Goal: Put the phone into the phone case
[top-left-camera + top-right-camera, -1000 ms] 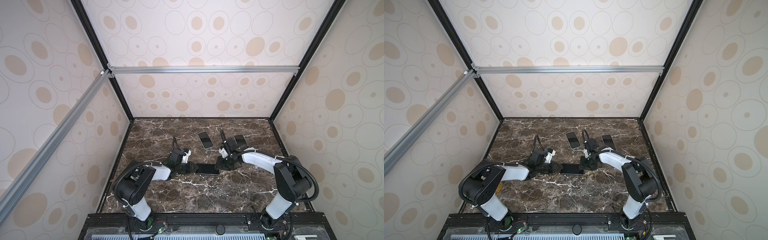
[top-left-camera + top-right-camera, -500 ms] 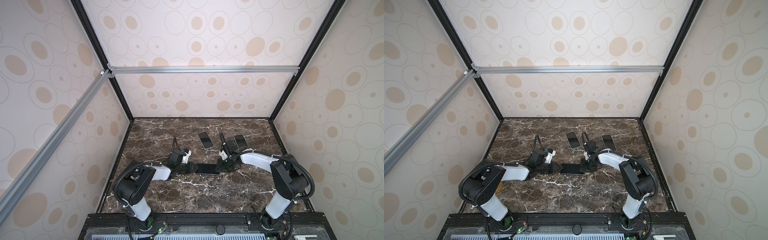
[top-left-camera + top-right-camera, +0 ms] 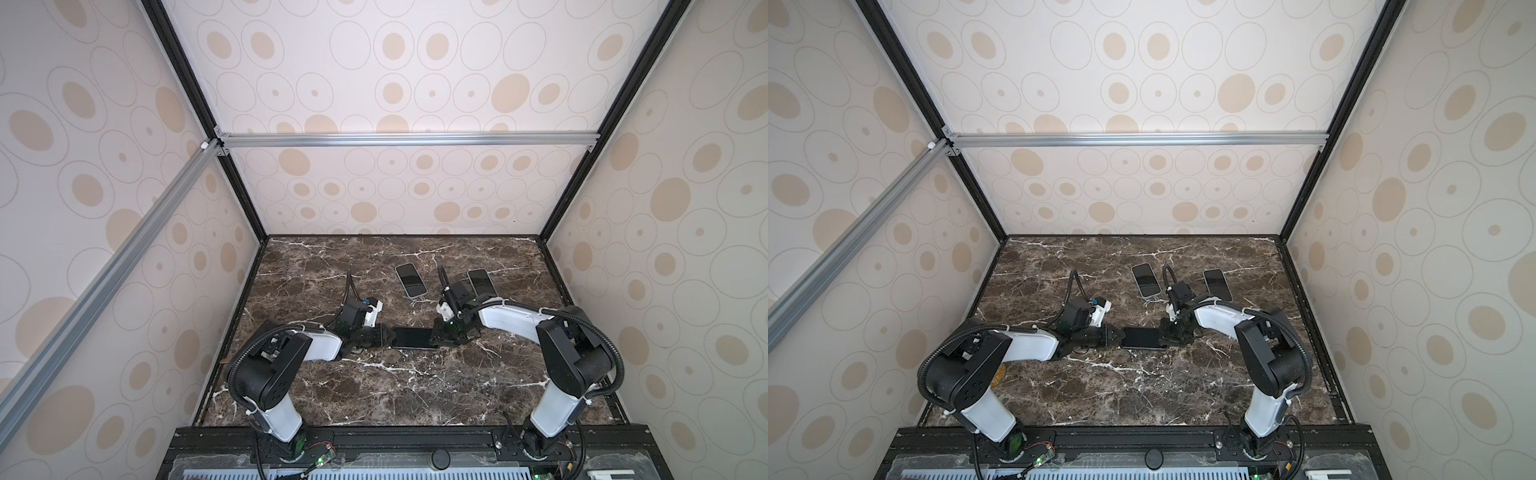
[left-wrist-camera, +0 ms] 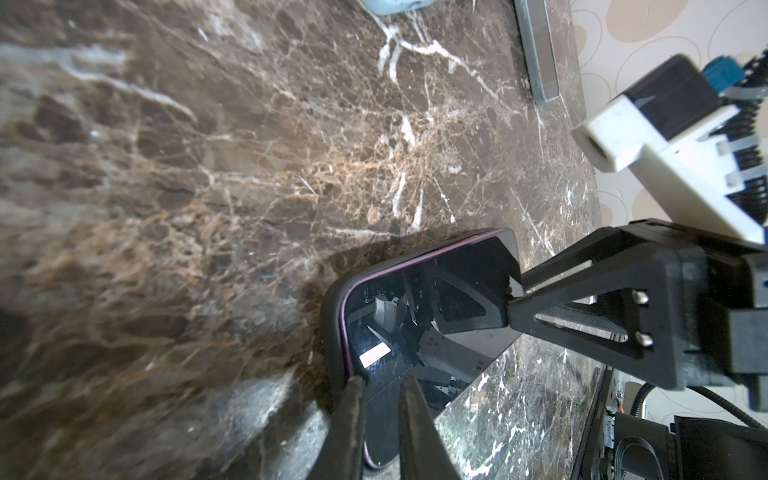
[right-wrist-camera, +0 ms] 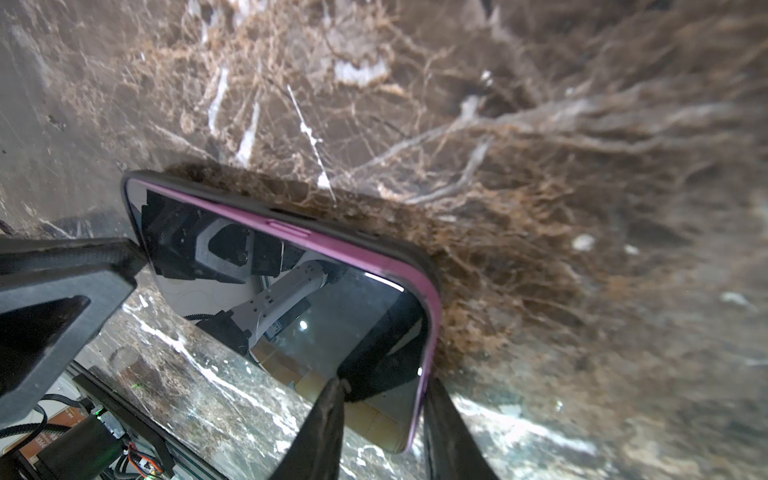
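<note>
- You have the phone (image 3: 411, 337) lying flat near the middle of the worktop (image 3: 374, 395), screen up, inside the dark case (image 4: 332, 332). Its long axis runs side to side, straight from one claw to the other.
- Your left claw (image 3: 384, 336) is at the left short end. Its fingers are nearly together, pinching that end of the case with the phone's purple edge between them.
- Your right claw (image 5: 386, 384) is at the opposite short end. One finger is over the glass and one is outside the rim, with a narrow gap between them. I cannot tell whether they press yet.
- Neither arm is nearer — each has one end, so the coming squeeze likely acts along the phone's length.
- In the right wrist view the purple side with its button shows above the case rim on the far long edge. My guess is that this edge is not fully seated.
- In both top views the claws cover both ends, so the corners cannot be checked there.
- The near long edge is cut off or lost in reflections in the wrist views — treat it as unknown.
- Two spare phones (image 3: 410, 280) (image 3: 481, 282) lie at the back, well apart from the work.
</note>
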